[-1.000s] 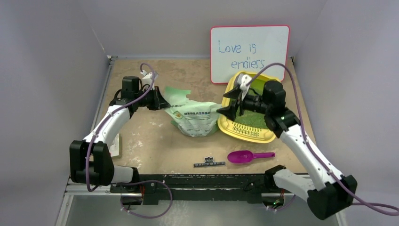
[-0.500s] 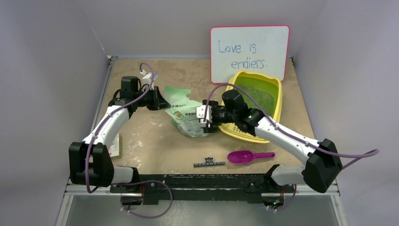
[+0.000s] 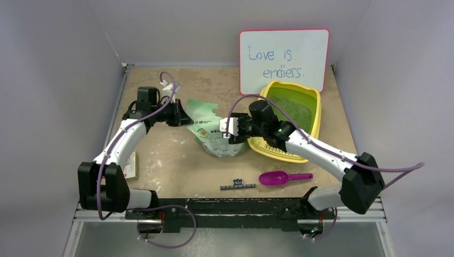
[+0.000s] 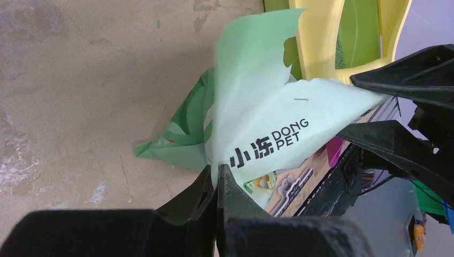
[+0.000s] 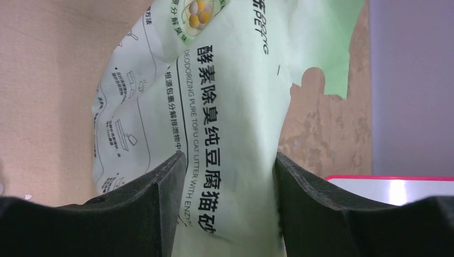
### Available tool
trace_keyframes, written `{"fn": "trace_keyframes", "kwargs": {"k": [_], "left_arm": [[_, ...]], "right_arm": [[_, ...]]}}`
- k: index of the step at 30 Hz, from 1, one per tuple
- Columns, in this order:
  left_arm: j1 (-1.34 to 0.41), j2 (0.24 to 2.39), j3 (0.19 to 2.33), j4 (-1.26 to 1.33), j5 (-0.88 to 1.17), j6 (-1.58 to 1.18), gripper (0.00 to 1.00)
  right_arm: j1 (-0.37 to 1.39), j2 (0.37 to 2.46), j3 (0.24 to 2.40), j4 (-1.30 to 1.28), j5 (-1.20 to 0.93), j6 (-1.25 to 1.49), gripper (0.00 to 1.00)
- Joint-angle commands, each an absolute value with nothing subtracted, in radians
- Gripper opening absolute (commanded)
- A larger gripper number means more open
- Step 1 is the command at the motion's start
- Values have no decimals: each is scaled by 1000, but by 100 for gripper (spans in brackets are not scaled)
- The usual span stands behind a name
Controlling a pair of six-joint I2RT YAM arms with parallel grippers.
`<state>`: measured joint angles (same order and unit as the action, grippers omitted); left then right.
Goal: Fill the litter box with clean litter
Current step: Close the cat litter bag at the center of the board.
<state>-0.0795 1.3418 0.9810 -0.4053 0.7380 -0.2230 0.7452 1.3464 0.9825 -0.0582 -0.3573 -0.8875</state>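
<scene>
Well, the left gripper (image 4: 216, 171) pinches the torn top of the bag (image 3: 211, 140), likely to steady it. The right gripper (image 5: 227, 160) straddles its belly; squeezing, I cannot tell. Just right, the litter box (image 3: 317, 115) already holds clean litter (image 3: 293, 110).

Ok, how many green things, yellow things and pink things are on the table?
Green: 2, the bag and the litter
Yellow: 1, the litter box
Pink: 1, the scoop
Total: 4
</scene>
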Motion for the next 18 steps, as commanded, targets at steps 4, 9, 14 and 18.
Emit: {"fn": "trace_keyframes", "kwargs": {"k": [4, 9, 14, 18], "left_arm": [[-63, 1324, 1029, -415, 730, -182, 0], [-63, 1327, 1039, -409, 725, -194, 0], [-63, 1296, 1037, -348, 765, -206, 22], [-63, 1188, 1010, -270, 691, -183, 32]], "right_arm": [[746, 1389, 1046, -117, -368, -863, 48], [745, 1399, 1050, -181, -403, -847, 16], [737, 1425, 1083, -234, -429, -775, 0], [657, 1428, 1105, -221, -550, -686, 0]]}}
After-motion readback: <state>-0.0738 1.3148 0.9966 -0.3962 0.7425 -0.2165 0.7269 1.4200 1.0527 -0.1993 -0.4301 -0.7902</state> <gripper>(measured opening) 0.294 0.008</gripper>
